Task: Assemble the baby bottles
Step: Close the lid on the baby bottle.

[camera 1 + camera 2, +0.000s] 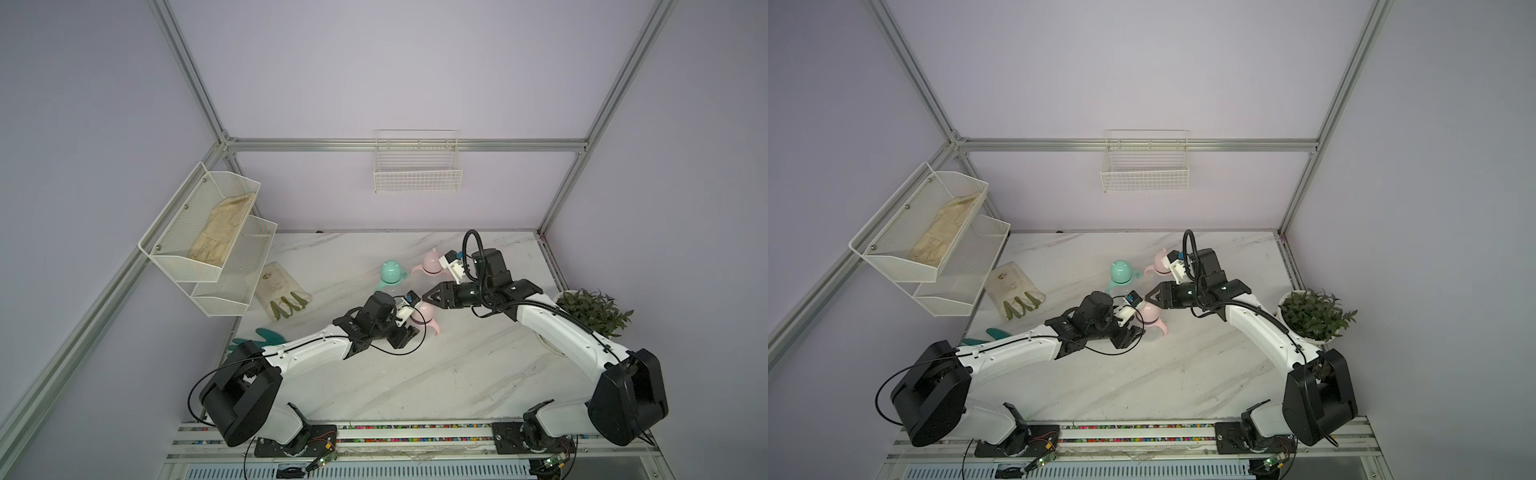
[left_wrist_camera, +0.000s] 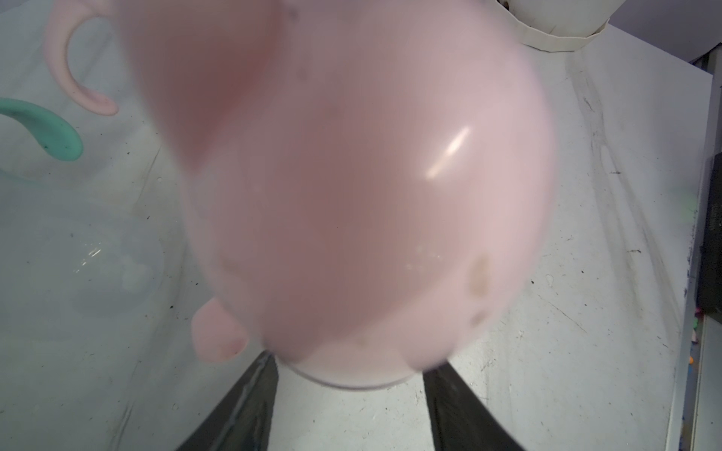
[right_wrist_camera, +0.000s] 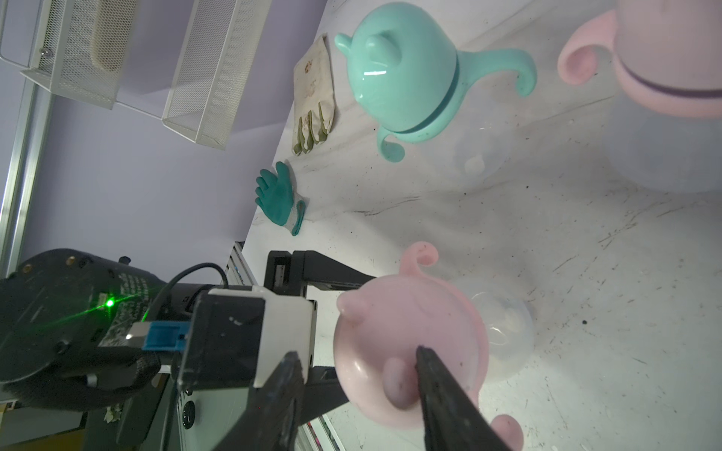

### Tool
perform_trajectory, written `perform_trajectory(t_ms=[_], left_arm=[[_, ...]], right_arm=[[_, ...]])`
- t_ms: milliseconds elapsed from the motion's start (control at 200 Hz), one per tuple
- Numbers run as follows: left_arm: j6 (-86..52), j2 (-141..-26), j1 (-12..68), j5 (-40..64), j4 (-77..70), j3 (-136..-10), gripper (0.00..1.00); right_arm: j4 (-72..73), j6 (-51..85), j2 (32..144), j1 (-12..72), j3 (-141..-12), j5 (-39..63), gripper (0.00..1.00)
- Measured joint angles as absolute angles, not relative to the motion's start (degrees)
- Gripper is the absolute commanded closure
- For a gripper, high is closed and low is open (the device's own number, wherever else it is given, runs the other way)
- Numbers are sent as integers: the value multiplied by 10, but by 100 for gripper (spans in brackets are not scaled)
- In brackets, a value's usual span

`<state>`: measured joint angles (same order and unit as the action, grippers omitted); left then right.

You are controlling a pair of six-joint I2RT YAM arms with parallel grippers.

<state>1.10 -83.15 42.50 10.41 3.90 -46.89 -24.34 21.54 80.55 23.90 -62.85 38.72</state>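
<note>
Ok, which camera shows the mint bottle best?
The right wrist view: the mint bottle is large and sharp there, with eared cap, both handles and clear body visible. Both top views show the bottle small. The left wrist view catches little beyond one mint handle.

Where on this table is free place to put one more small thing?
Widest bare marble: front middle, between left arm, right arm and front rail. Smaller patch: between beige glove and mint bottle. Crowded: the centre, where the left tool and right tool meet at the near pink bottle.
</note>
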Motion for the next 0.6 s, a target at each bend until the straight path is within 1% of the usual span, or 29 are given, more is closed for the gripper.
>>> perform_trajectory(t_ms=[480,600], left_arm=[[11,-831,425,102,39,-469,38],[11,-831,425,102,39,-469,37]], right_arm=[[-277,209,806,243,-639,394,49],[-284,206,805,245,-639,392,49]])
